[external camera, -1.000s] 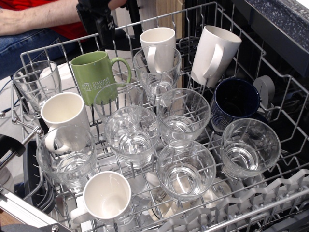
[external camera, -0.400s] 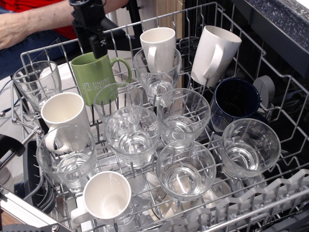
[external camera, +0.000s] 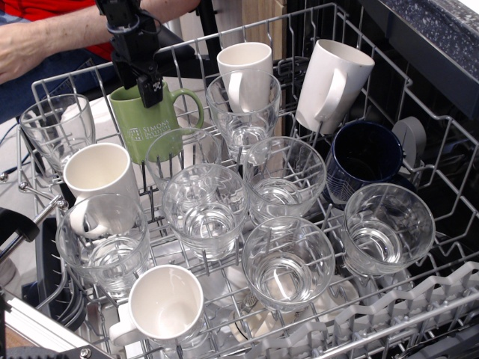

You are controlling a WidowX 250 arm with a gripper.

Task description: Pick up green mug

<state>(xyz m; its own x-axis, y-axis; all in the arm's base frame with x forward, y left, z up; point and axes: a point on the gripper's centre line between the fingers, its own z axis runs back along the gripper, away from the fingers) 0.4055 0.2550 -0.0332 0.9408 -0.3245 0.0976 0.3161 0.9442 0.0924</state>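
Poised over the rim of the green mug [external camera: 153, 123] behind the nearest glass [external camera: 182, 153], gripper [external camera: 142, 82] lowered to straddle the wall, opening impossible to tell.

White lettering on the green mug [external camera: 152, 127] reads "SIMON'S", rest illegible.

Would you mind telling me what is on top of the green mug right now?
The robot's black hand is over the green mug, fingers at its rim. They cover the mug's opening, so its inside and whether the fingers have closed cannot be seen.
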